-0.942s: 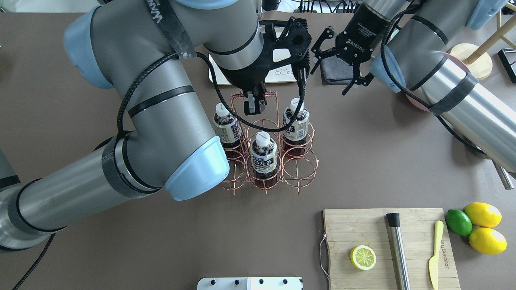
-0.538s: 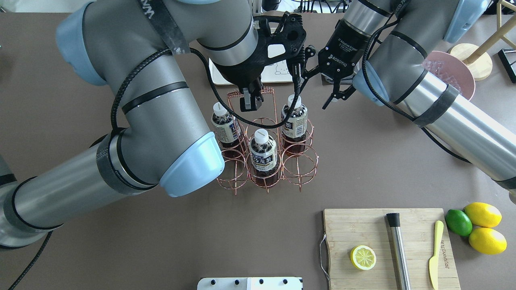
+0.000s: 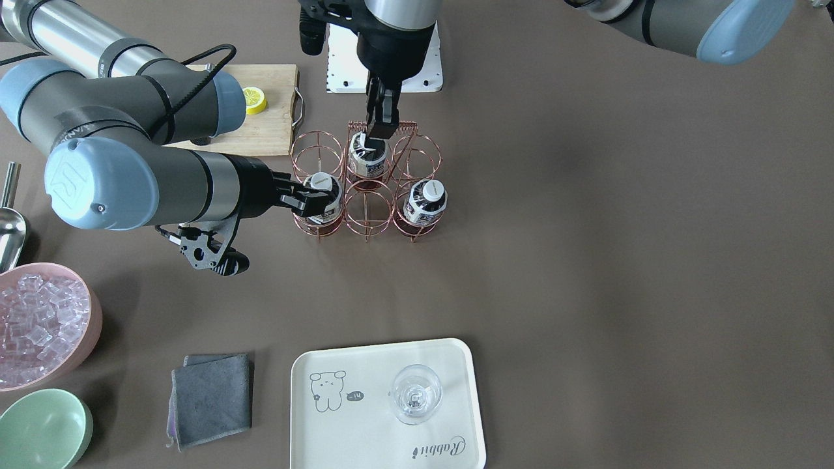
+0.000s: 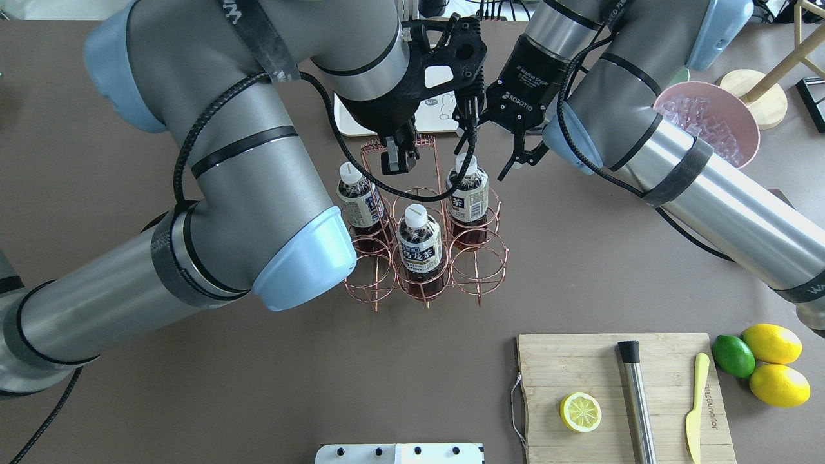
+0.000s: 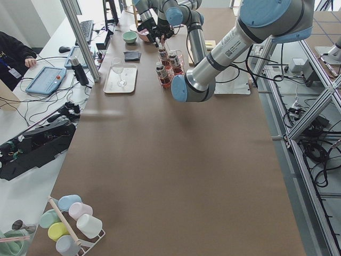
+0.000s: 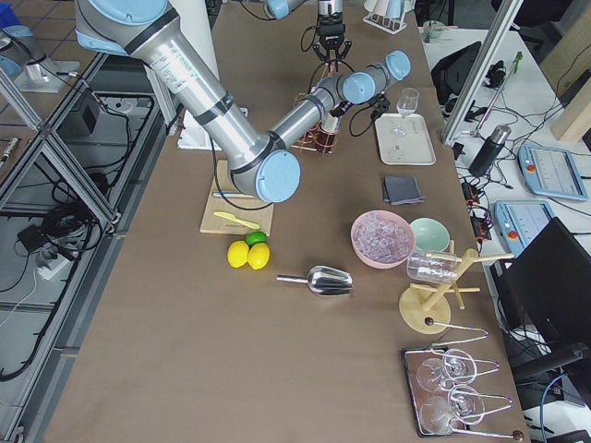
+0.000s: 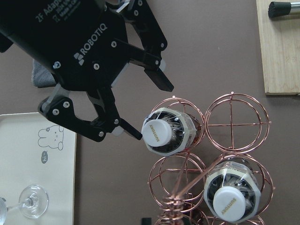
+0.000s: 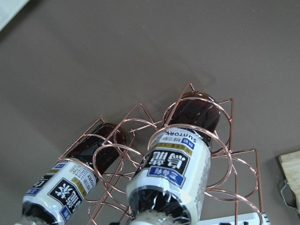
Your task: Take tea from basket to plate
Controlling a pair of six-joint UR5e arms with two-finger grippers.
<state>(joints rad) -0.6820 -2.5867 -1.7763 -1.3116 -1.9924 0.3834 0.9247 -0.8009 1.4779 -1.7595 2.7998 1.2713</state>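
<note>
Your right gripper [image 7: 151, 111] hangs open beside the tea [image 7: 164, 133], which stands in a corner cell of the basket [image 4: 451, 264]. One fingertip [image 7: 135, 135] sits at the cap's edge, not around it. Close now and you will likely clip the cap off-centre and tip the bottle against its ring. Your left gripper [image 3: 381, 124] looks pinched shut on the basket's handle, crowding the right wrist. Mind the glass [image 3: 416, 393] on the plate [image 3: 365, 443]
</note>
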